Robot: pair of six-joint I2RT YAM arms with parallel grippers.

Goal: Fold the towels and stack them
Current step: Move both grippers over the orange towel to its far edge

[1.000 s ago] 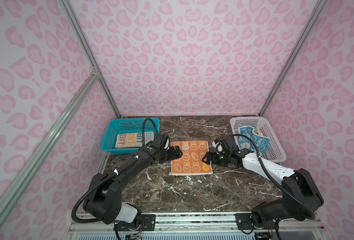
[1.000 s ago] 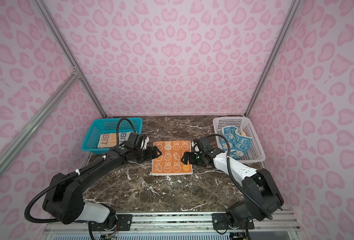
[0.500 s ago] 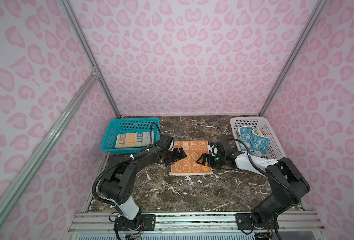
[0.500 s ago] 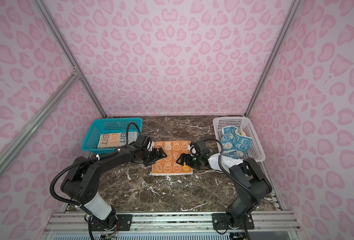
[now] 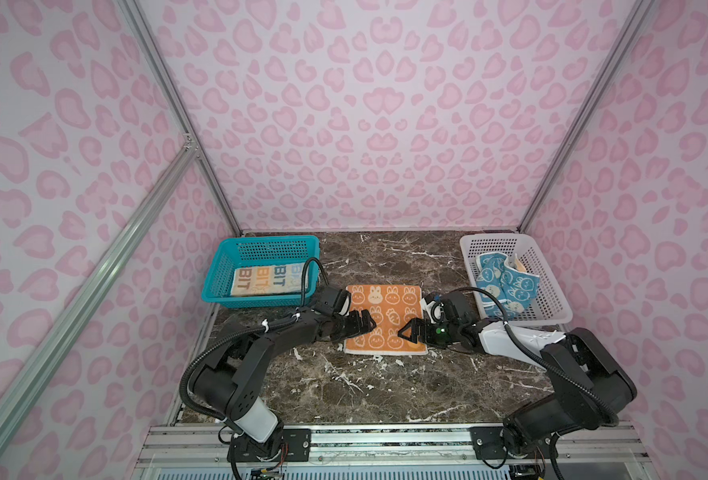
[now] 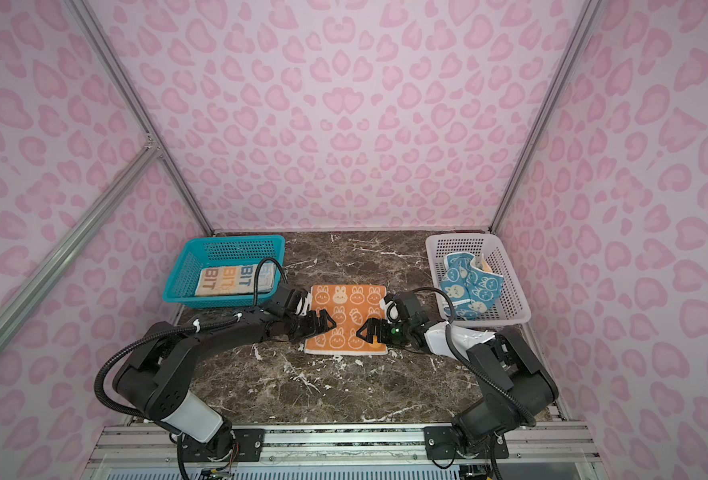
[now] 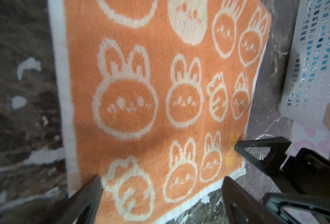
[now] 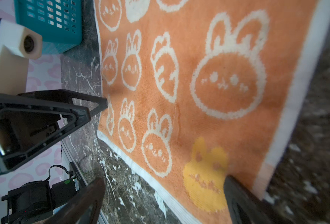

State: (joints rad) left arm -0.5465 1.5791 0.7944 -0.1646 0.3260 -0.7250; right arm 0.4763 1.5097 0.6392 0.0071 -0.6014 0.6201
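Hidden: orange towel (image 5: 389, 309) side edges, under spread left hand (image 5: 367, 323), right hand (image 5: 406, 330).

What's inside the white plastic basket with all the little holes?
A crumpled blue terry towel with white rabbit drawings lies in the white perforated plastic basket. Whatever sits under the towel is covered, so I cannot tell.

I'm looking into a robot lab booth, pink leopard-print wall panels (image 5: 365, 124) on bare aluminium frame posts (image 5: 167, 83), marble-pattern tabletop (image 5: 365, 382), my left arm (image 5: 236, 382) and right arm (image 5: 585, 374) bolted to a slotted metal rail (image 5: 385, 442) along the front edge.
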